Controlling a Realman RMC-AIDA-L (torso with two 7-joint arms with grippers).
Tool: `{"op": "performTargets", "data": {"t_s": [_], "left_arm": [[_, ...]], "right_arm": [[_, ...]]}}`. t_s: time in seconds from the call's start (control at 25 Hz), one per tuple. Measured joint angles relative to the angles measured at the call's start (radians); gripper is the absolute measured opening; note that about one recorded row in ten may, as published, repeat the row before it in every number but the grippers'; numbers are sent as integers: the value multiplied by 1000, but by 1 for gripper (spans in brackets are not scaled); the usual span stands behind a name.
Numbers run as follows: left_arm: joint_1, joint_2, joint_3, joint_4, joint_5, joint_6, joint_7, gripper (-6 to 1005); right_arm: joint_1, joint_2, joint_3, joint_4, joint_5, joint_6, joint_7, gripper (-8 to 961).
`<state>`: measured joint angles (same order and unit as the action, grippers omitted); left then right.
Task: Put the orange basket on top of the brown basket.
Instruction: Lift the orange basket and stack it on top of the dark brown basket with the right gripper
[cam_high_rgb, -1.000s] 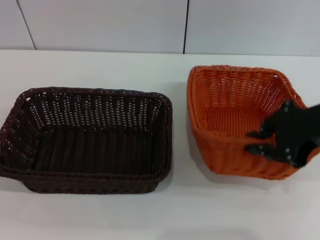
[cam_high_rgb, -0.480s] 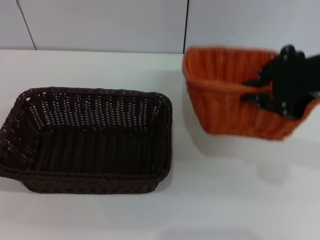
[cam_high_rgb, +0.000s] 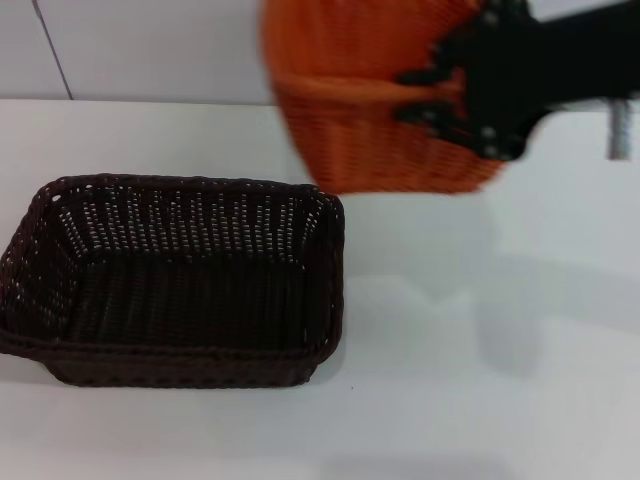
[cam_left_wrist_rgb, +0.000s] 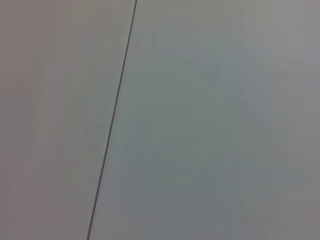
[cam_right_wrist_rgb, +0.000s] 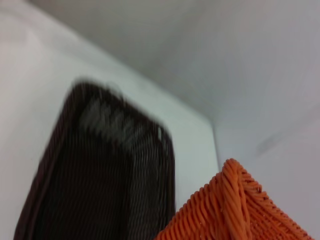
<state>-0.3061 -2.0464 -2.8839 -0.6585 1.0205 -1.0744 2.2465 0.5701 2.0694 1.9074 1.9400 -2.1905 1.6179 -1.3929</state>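
The brown basket (cam_high_rgb: 175, 275) sits empty on the white table at the left. It also shows in the right wrist view (cam_right_wrist_rgb: 100, 170). The orange basket (cam_high_rgb: 360, 110) hangs in the air above the table, up and to the right of the brown basket's far right corner. My right gripper (cam_high_rgb: 430, 92) is shut on the orange basket's rim and holds it up. A corner of the orange basket (cam_right_wrist_rgb: 235, 210) shows in the right wrist view. My left gripper is out of view; the left wrist view shows only a plain wall.
The white table (cam_high_rgb: 480, 330) stretches to the right of the brown basket, with the lifted basket's shadow on it. A pale panelled wall (cam_high_rgb: 150, 50) stands behind the table.
My right gripper has lifted the orange basket off the table and carried it up and to the left, toward the brown basket. The brown basket has not moved.
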Motion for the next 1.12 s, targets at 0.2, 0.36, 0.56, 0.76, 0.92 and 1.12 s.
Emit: {"op": "performTargets", "data": {"t_s": [0.2, 0.36, 0.56, 0.76, 0.92, 1.12], "left_arm": [[-1, -3, 0, 7, -16, -2, -2, 741], [-1, -5, 0, 19, -35, -3, -2, 741], [4, -9, 0, 40, -63, -15, -2, 741], [10, -10, 0, 61, -89, -42, -4, 741], [14, -12, 0, 75, -103, -61, -7, 741], [17, -12, 0, 84, -123, -69, -8, 741]], "right_arm": [[87, -10, -9, -77, 126, -20, -91, 162], [153, -13, -27, -175, 200, -20, -183, 162], [193, -19, -64, -281, 287, 24, -287, 162], [203, -24, -86, -327, 313, 77, -353, 162], [204, -30, -107, -326, 313, 114, -379, 162], [204, -48, -116, -342, 318, 125, -422, 163]]}}
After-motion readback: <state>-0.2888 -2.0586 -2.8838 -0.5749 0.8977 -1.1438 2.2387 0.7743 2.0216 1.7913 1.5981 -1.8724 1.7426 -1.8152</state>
